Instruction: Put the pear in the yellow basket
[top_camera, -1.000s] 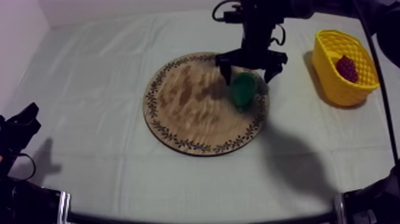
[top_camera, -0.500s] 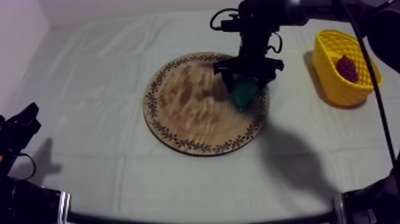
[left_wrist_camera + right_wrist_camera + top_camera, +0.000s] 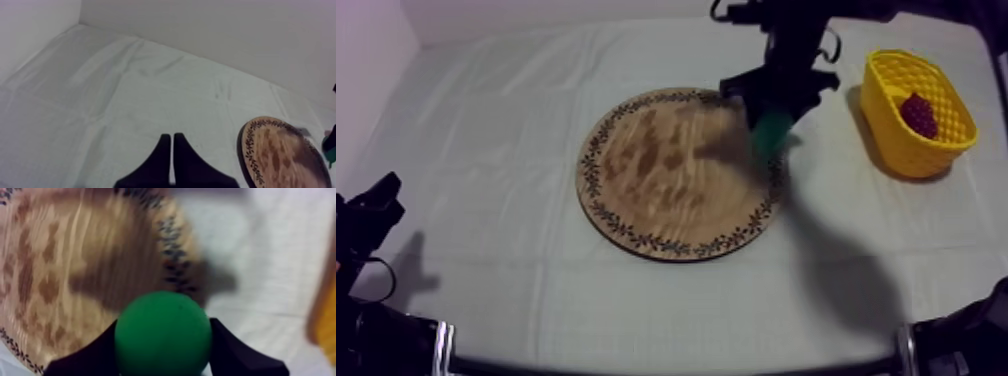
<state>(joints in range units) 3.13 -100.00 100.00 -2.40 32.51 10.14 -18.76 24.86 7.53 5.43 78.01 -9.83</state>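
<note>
While right pincer (image 3: 773, 112) grips, pear (image 3: 162, 333) sits inside it.

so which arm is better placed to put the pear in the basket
Right: the right gripper is shut on the pear, held above the board edge close to the yellow basket. The left gripper sits shut, far across the table.
</note>
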